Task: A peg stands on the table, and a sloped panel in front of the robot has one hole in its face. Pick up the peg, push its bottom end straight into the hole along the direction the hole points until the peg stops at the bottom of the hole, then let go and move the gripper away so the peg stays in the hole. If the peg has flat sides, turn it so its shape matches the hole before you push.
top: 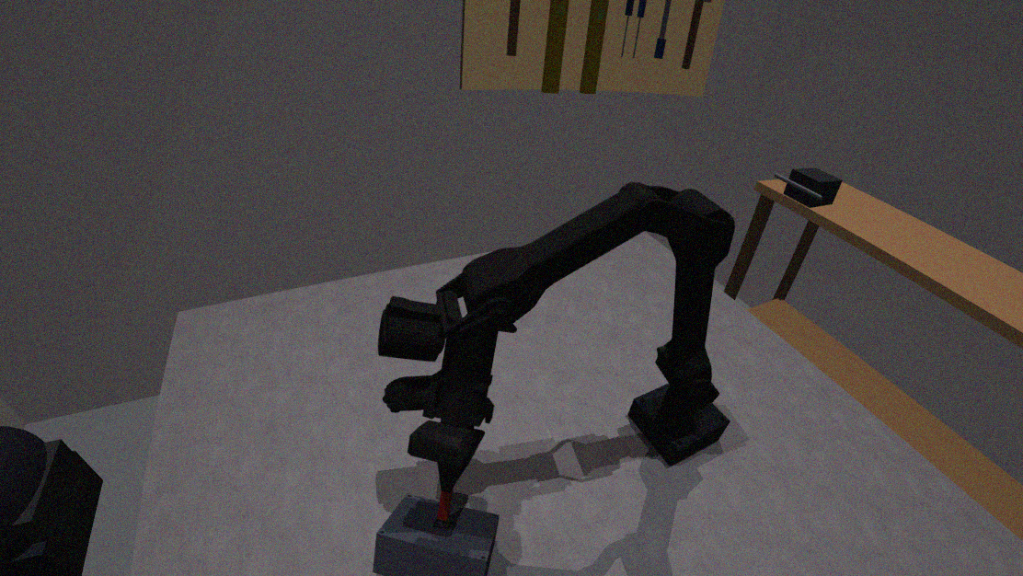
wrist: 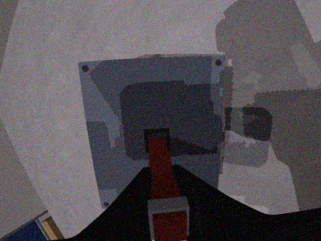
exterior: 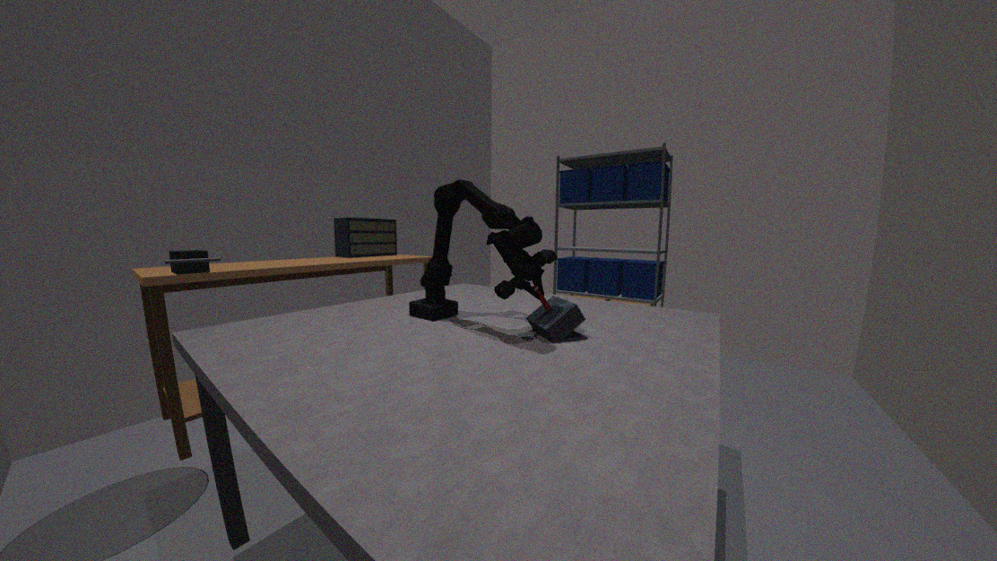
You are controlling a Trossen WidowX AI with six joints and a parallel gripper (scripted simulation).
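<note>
The red, flat-sided peg (top: 444, 505) (exterior: 541, 297) (wrist: 159, 154) is held between the black fingertips of my gripper (top: 446, 488) (exterior: 534, 284) (wrist: 160, 173), which is shut on it. A grey square band shows around its near end in the wrist view. The blue-grey block with the sloped panel (top: 429, 549) (exterior: 563, 323) (wrist: 104, 162) sits on the table. The peg's lower end is at the square hole (wrist: 146, 138), whose dark edge shows on its far side and both sides. The peg hides the rest of the hole; how deep the end sits cannot be told.
The arm's black base (top: 676, 429) (exterior: 433, 309) stands on the pale table (top: 235, 400) (exterior: 453, 418). A wooden bench (top: 923, 243) (exterior: 279, 266) and a shelf rack with blue bins (exterior: 607, 182) stand beyond it. Arm shadows fall over the panel face.
</note>
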